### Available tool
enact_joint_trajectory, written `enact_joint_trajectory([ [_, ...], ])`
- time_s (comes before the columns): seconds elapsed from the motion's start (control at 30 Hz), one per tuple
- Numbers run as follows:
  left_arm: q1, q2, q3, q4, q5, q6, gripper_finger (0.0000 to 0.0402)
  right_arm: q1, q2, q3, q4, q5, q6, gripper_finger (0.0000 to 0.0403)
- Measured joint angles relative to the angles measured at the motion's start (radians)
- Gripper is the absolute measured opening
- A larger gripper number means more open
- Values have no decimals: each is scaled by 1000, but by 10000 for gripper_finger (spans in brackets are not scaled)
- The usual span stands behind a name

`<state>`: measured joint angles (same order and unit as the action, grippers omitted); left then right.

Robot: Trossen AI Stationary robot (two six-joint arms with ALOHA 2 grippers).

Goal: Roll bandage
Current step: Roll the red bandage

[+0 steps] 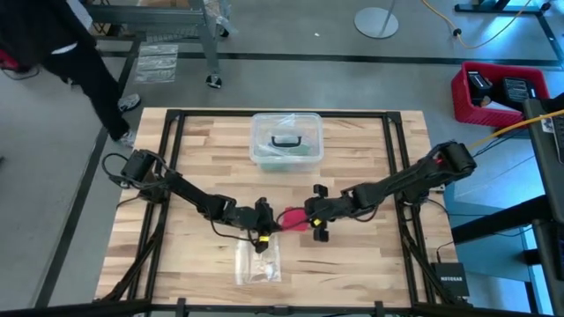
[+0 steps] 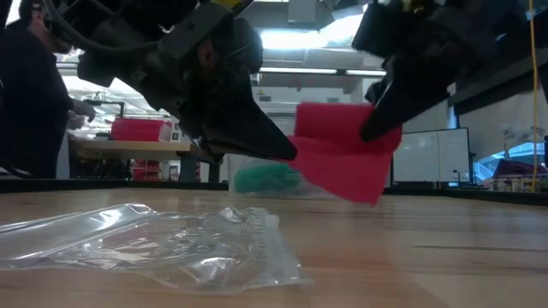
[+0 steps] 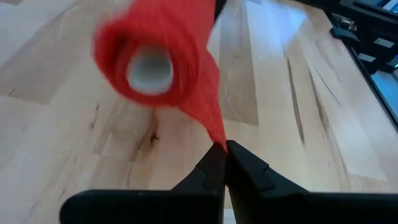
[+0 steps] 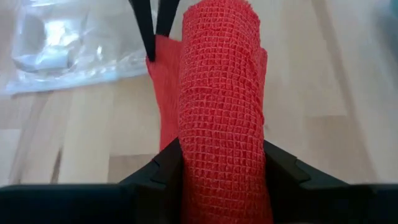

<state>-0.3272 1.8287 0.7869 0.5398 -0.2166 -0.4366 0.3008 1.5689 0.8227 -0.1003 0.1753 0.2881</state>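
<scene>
From my station, the far left of the high view showed a person (image 1: 62,44) in dark clothes beside the table (image 1: 194,150), cut off by the frame so only part of the body was visible. Moving right, my left gripper (image 1: 264,217) sat near the table's middle, its fingers (image 3: 214,168) pressed together on the loose tail of the bandage (image 1: 293,218); in the left wrist view the tail narrowed to a point right where the fingers met. Just beneath that gripper lay a clear bag (image 1: 258,261), flat on the wood, its contents too faint to make out. Behind the grippers stood a clear box (image 1: 286,139) with a black handle; something green showed inside it, but I could not tell what. The bandage was held off the tabletop between the two grippers, mostly rolled into a short red cylinder with a pale hollow core. My right gripper (image 1: 315,217) was clamped across that roll, one finger (image 4: 283,171) on each side, and the roll hid most of the inner faces of the fingers. At the far right, off the table, a red crate (image 1: 493,92) sat on the floor, slightly overlapped by black equipment.
</scene>
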Motion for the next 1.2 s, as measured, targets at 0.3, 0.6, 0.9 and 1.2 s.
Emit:
enact_joint_trajectory([
  [0.3, 1, 0, 0, -7, -4, -26, 2, 0, 161, 0, 37, 68, 54, 165],
  [0.6, 0, 0, 0, 2, -2, -39, 2, 0, 158, 53, 0, 34, 29, 262],
  [0.9, 0, 0, 0, 0, -3, -39, 4, 0, 108, 141, -213, 15, 9, 276],
  [1.2, 0, 0, 0, 4, -3, -32, 6, 8, -102, 4, -210, 24, -126, 254],
])
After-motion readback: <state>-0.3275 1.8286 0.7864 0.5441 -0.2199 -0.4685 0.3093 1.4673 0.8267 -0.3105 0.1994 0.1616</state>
